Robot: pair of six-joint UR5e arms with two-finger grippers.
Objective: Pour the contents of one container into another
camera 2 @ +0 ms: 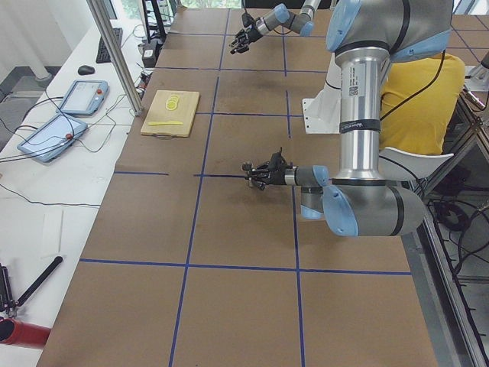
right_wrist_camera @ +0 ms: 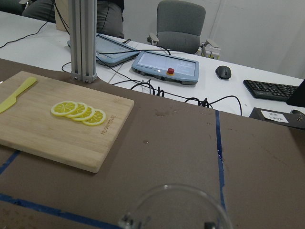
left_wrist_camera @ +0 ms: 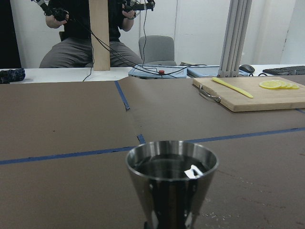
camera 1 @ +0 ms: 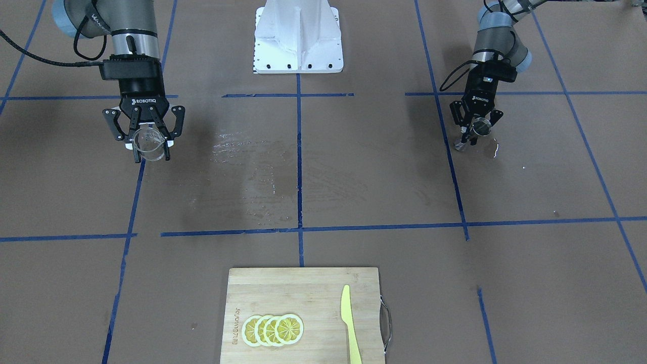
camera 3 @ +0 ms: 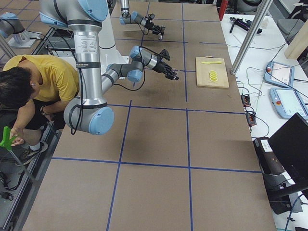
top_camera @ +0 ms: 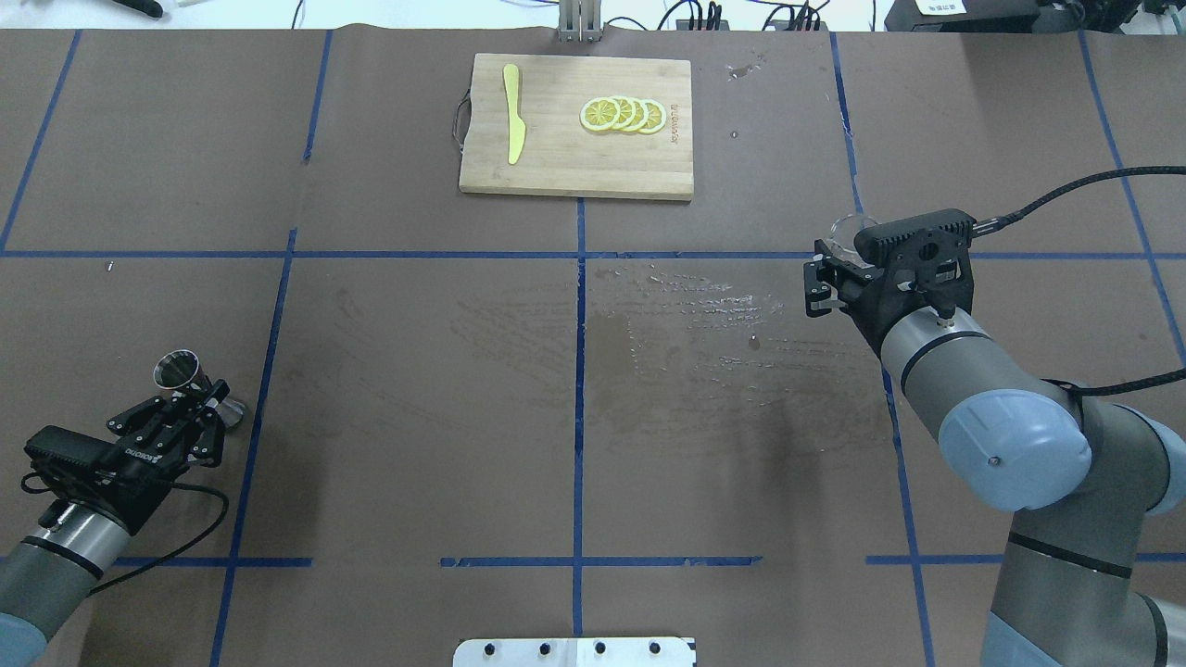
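Observation:
The clear glass cup [camera 1: 150,142] is held above the table in my right gripper [camera 1: 150,145], which is shut on it. Overhead, only the glass cup's rim [top_camera: 851,229] shows past my right gripper [top_camera: 831,270]. The right wrist view catches the glass cup's rim [right_wrist_camera: 177,206] at the bottom edge. The steel jigger [top_camera: 178,371] stays at the table's left side, with my left gripper [top_camera: 202,408] shut on its narrow waist. In the left wrist view the jigger [left_wrist_camera: 171,179] is upright, and liquid shows in its top cone. The jigger [camera 1: 471,132] sits low over the paper.
A wooden cutting board [top_camera: 556,167] lies at the far middle edge with lemon slices [top_camera: 623,114] and a yellow knife [top_camera: 513,125]. Wet smears [top_camera: 686,310] mark the table's centre. The white robot base [camera 1: 298,38] stands between the arms. A person in yellow [camera 3: 43,77] crouches behind.

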